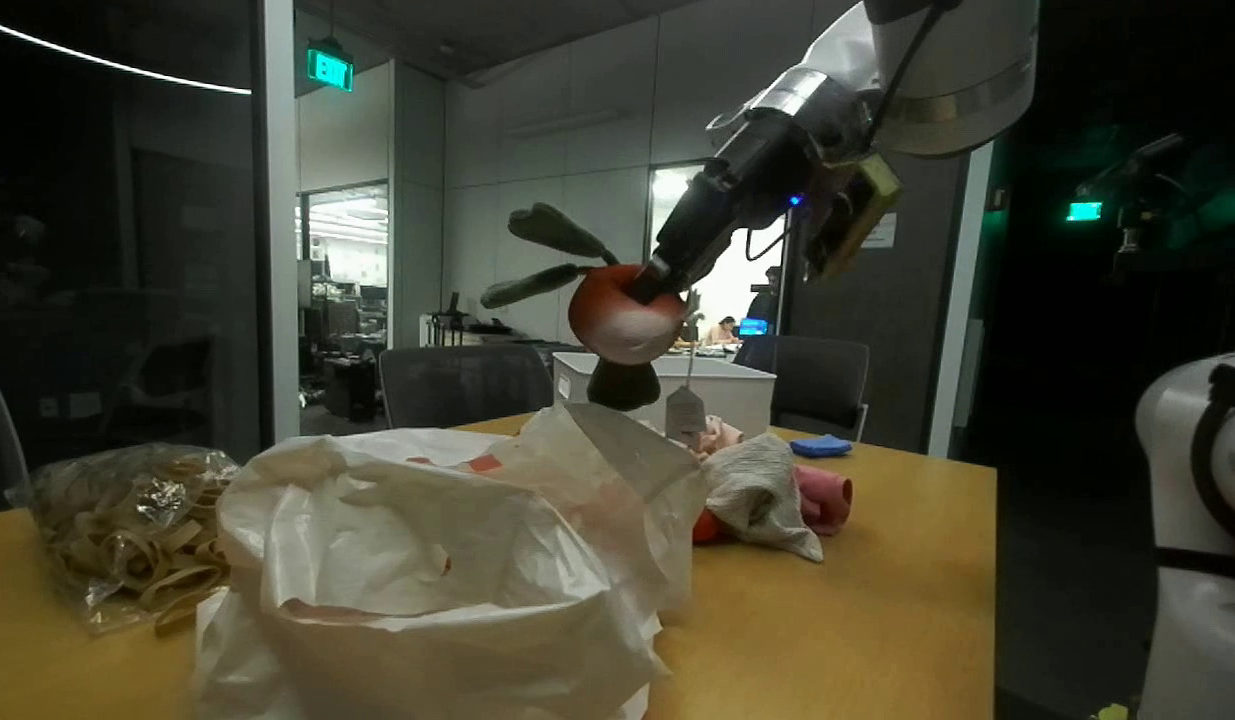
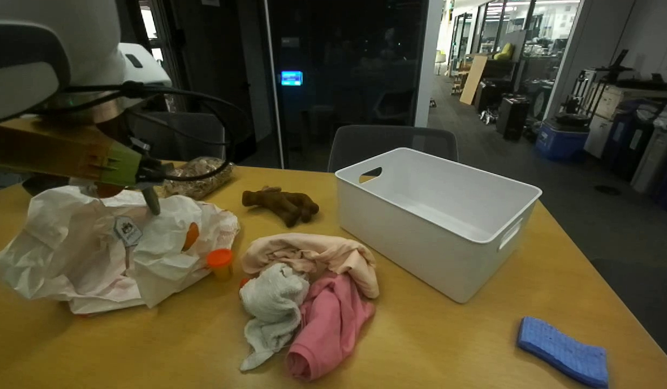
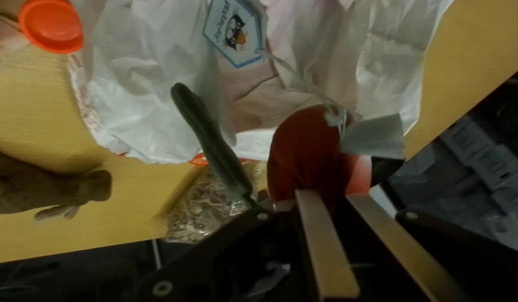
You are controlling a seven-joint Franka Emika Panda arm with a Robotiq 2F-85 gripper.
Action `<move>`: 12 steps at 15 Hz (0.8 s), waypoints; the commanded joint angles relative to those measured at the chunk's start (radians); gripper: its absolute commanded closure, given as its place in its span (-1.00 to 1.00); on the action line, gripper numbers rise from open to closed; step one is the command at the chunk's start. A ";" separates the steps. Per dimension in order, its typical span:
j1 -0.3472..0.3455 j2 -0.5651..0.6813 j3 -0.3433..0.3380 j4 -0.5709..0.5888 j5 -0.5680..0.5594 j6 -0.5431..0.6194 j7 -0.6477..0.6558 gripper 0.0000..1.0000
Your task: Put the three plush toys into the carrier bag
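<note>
Dark glass panels (image 2: 344, 108) and grey walls (image 1: 557, 150) are standing behind your wooden table (image 1: 877, 560), and a green exit sign (image 1: 330, 68) is glowing high up in an exterior view. Your gripper (image 3: 332, 196) is pinching the round orange plush toy (image 1: 627, 325), its fingers (image 3: 325, 247) standing close together, and you are holding that toy up over the white carrier bag (image 1: 477, 650). Long green leaves (image 1: 557, 232) are sticking out from the toy, and a hexagonal tag (image 3: 235, 33) is dangling from it. Below, the bag's crumpled mouth is gaping; whether the toy's lowest dark part is touching its rim, you cannot tell. An orange patch (image 2: 191, 236) is showing at the bag, too unclear for you to name.

Out on the table, well apart from your gripper, the brown plush toy (image 2: 279, 204) is lying between the bag and the white bin (image 2: 414, 246). A grey-white cloth (image 2: 274, 297), a pink cloth (image 2: 333, 319) and a peach cloth (image 2: 311, 247) are lying bunched together, touching. You are seeing an orange-lidded jar (image 2: 220, 265) standing just beside the carrier bag, a clear plastic bag (image 1: 162, 497) of tan strips (image 1: 137, 560) lying near it, and a flat blue item (image 2: 563, 351) resting well apart from them all, near the table's edge.
</note>
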 commanded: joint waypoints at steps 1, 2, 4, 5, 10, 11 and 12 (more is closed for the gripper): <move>0.078 0.002 -0.022 -0.003 0.009 -0.093 -0.104 0.80; 0.090 0.031 -0.011 0.000 0.017 -0.097 -0.123 0.80; 0.112 0.113 0.014 0.009 0.025 -0.068 -0.149 0.80; 0.122 0.155 0.027 0.014 0.028 -0.045 -0.161 0.80; 0.130 0.371 0.092 0.044 0.027 0.171 -0.225 0.80; 0.128 0.411 0.104 0.052 0.023 0.220 -0.233 0.80; 0.124 0.452 0.116 0.059 0.014 0.272 -0.240 0.80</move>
